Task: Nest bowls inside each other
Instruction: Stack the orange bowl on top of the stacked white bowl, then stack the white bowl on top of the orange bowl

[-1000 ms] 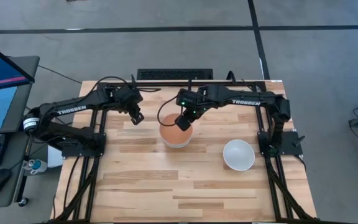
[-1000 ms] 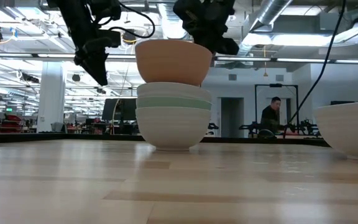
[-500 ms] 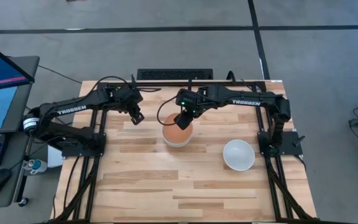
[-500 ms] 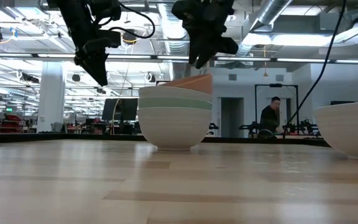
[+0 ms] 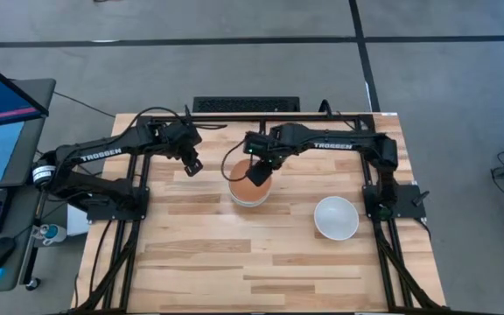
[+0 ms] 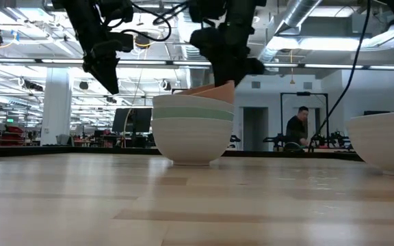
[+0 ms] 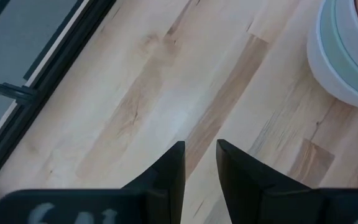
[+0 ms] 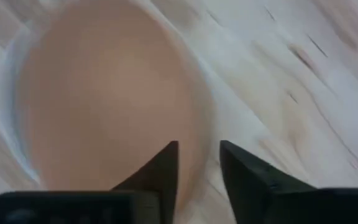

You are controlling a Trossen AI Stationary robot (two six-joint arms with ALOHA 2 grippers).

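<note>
Orange bowl [image 5: 248, 182] tilted in stack; right hand [image 5: 257, 174] above it, fingers apart, empty; left hand [image 5: 193, 165] beside stack, slightly parted.

The wooden table [image 5: 199, 254] carries a stack of bowls [image 5: 248, 188] and 1 white bowl [image 5: 336, 218] apart.

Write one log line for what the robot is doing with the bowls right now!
right gripper: open, above orange bowl | orange bowl: tilted in stack | left gripper: waiting beside stack | lone white bowl: not nested
</note>
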